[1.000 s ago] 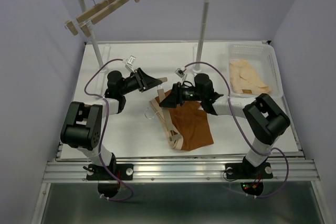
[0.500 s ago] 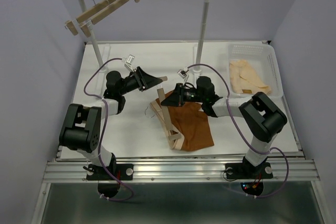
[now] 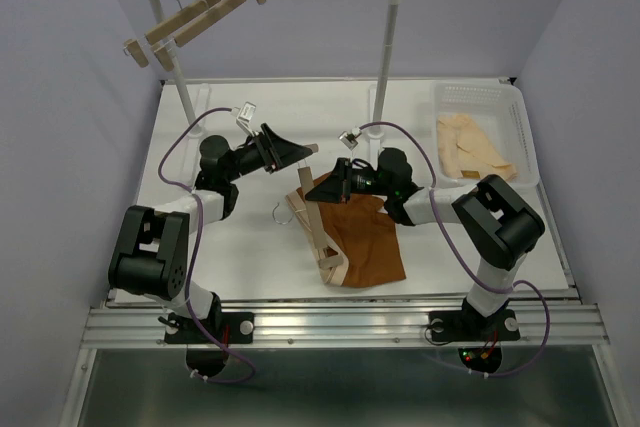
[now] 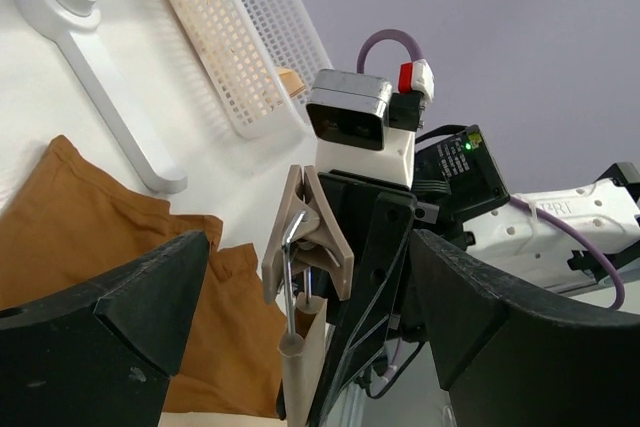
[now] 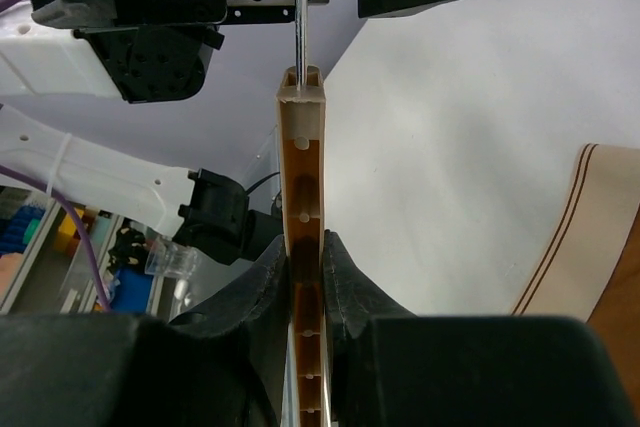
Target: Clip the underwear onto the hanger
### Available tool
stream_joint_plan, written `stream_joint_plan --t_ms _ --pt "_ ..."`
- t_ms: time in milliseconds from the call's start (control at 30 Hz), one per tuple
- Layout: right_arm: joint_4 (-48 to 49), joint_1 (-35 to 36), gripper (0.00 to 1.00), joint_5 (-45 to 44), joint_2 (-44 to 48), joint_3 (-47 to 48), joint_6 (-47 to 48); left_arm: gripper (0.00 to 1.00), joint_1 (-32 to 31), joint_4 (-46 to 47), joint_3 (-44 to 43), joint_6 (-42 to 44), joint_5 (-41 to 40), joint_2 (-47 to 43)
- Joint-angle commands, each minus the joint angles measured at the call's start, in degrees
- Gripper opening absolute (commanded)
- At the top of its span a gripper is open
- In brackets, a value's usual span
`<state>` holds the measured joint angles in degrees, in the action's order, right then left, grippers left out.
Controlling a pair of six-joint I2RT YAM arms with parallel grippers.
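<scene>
Bare table (image 3: 240, 247) open left of and nearward from the left pincer (image 3: 300, 154). Underwear (image 3: 365, 242) flat just nearward of the right pincer (image 3: 318, 190), its hem inside the table's near edge. Hanger (image 5: 301, 147) pinched edgewise in the right pincer. Left fingers (image 4: 120, 297) spread wide either side of its clip (image 4: 305, 237), not touching.

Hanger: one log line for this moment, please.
left gripper: open around end clip, not touching | right gripper: shut on hanger | underwear: on table
</scene>
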<state>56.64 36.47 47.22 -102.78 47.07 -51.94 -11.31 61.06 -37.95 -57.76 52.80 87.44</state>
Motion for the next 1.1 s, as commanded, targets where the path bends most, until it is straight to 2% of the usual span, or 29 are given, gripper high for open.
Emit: stream_joint_plan --t_ms 0,167,233,267,400,633,733,767,833,867,900,933,1067 --pt "4.18 0.89 0.01 1.03 -0.93 1.45 -0.35 0.94 -0.90 2.84 -0.45 1.06 1.08 -2.89" --pt "3.04 0.89 0.01 0.77 -1.10 2.06 0.09 0.94 -2.49 0.82 -1.24 2.39 0.82 -2.54" --pt "2.86 0.89 0.01 0.77 -1.10 2.24 0.18 0.90 -2.58 0.64 -1.07 2.39 0.73 -2.54" --pt "2.77 0.89 0.01 0.68 -1.10 2.15 0.18 0.81 -2.58 0.55 -1.07 2.39 0.82 -2.62" --pt "2.86 0.89 0.01 0.50 -1.19 1.80 0.18 0.63 -2.58 -0.23 -1.33 2.56 0.56 -3.06" --pt "2.51 0.89 0.01 0.86 -1.02 1.71 0.35 0.61 -2.49 -3.14 -2.74 4.14 -0.06 -3.33" --pt "2.51 0.89 0.01 1.03 -1.10 1.71 0.44 0.50 -2.58 -3.22 -3.27 4.32 0.29 -3.33" --pt "2.51 0.89 0.01 1.03 -1.19 1.71 0.44 0.40 -2.58 -3.49 -3.61 4.67 0.38 -3.41" --pt "2.51 0.89 0.01 1.12 -1.10 1.62 0.53 0.31 -2.49 -4.10 -3.79 4.85 0.47 -3.33" --pt "2.42 0.89 0.01 1.12 -1.10 1.54 0.53 0.21 -2.40 -4.28 -3.88 4.93 0.47 -3.24" --pt "2.42 0.89 0.01 1.03 -1.02 1.53 0.61 0.19 -2.40 -4.37 -3.79 5.28 0.47 -3.24" --pt "2.42 0.89 0.01 1.20 -1.02 1.62 0.61 0.11 -2.23 -4.63 -3.79 5.20 0.55 -3.24" --pt "2.33 0.89 0.01 1.21 -1.02 1.53 0.61 0.02 -1.96 -4.54 -3.62 5.46 0.90 -3.24"
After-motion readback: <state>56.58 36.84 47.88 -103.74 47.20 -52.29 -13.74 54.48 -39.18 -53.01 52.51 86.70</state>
